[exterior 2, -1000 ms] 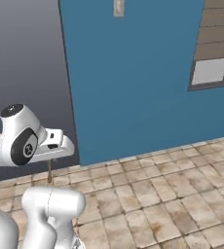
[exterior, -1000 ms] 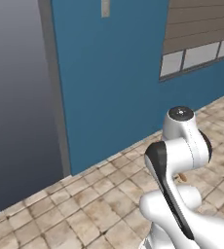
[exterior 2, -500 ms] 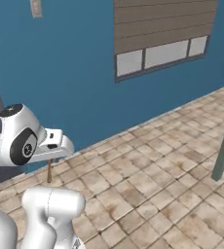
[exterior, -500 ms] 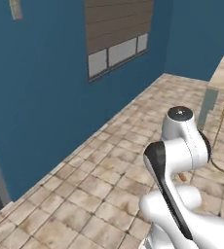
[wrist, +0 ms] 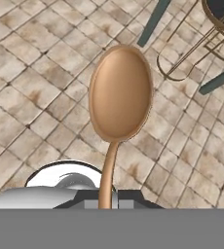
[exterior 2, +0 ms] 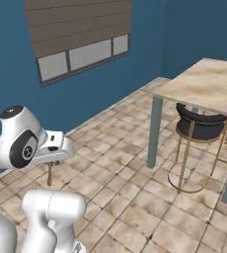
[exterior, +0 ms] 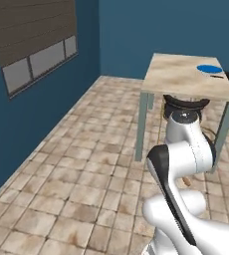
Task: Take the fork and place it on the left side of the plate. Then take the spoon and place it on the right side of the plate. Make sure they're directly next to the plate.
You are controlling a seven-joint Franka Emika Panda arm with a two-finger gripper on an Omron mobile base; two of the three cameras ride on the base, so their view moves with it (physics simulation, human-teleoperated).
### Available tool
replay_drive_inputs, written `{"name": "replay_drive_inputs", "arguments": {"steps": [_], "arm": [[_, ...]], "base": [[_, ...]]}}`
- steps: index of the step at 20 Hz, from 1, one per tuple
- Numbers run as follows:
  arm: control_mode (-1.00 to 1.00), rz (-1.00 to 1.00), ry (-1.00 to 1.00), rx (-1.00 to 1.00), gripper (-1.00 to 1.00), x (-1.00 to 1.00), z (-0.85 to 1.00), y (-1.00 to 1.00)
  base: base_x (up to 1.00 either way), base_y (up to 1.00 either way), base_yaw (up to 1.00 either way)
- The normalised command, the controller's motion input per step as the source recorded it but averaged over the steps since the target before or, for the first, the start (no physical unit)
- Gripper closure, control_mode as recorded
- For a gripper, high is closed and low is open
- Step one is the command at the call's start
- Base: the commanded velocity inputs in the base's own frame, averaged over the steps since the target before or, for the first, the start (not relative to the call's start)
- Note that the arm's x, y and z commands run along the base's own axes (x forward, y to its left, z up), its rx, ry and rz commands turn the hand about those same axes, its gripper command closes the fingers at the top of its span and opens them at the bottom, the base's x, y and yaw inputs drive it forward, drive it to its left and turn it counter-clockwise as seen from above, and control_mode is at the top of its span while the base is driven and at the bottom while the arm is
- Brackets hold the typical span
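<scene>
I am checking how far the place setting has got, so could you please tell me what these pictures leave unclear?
- Fork: a dark sliver beside the plate in the left base view, too small to identify or tell if touching.
- Spoon: its handle's lower end is hidden between the fingers in the hand view.
- Table: its right part is cut off in the right base view.

The spoon's (wrist: 120, 97) handle vanishes between the fingertips (wrist: 128, 197), its lower end hidden. On the table (exterior: 181, 74), a small dark utensil (exterior: 217, 76) beside the plate (exterior: 209, 68) is too small to identify. The stool (exterior 2: 201, 126) sits partly under the tabletop.
</scene>
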Motion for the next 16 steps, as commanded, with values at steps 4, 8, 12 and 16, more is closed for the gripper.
{"name": "replay_drive_inputs", "arguments": {"steps": [4,8,12,16], "arm": [[1.0,0.0,0.0,0.0,1.0,0.0,0.0,0.0],[1.0,0.0,0.0,0.0,1.0,0.0,0.0,0.0],[1.0,0.0,0.0,0.0,1.0,0.0,0.0,0.0],[1.0,0.0,0.0,0.0,1.0,0.0,0.0,0.0]], "base": [[0.71,-0.91,-0.26],[0.92,-0.82,-0.17],[0.62,-0.97,-0.05],[0.45,-1.0,0.0]]}}
